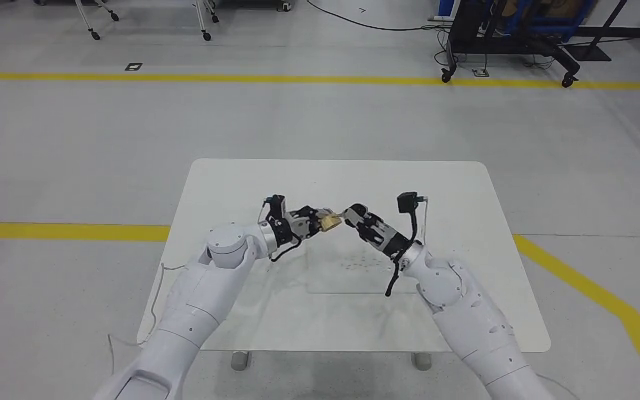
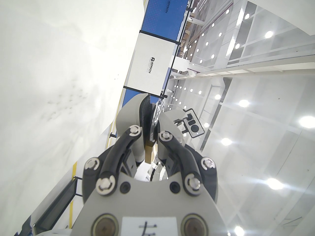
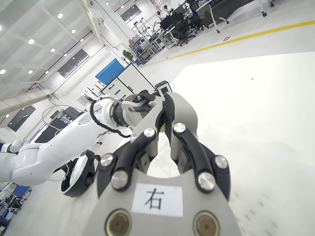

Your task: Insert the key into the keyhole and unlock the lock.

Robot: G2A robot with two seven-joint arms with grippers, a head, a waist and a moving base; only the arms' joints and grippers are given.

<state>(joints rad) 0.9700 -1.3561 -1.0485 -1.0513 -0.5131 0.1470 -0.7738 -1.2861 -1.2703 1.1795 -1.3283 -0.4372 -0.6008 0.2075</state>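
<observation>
- The left pincer (image 1: 310,221) is clenched on the lock (image 1: 326,220) and holds it in the air above the middle of the worktop (image 1: 250,190).
- In the left wrist view, the brass body sits between the fingers, and a silver part runs on from it toward the tips. I cannot tell whether that part is the shackle.
- The right pincer (image 1: 352,214) is clenched too, on a thin thing that barely shows between its pads. I take this for the key (image 3: 161,126).
- The two pincers meet nearly tip to tip, and the lock lies just beside the right pincer, on the side toward the left arm.
- The long axes of both pincers meet at a wide angle over the worktop, each pointing partly toward its far edge. The right arm's line comes in more slanted.
- Whether the key's tip is already in the keyhole is hidden by the fingers.
- My judgement is that the right arm is nearer the work. The next move turns on keeping the key's shaft in line with the keyhole before any twist.
</observation>
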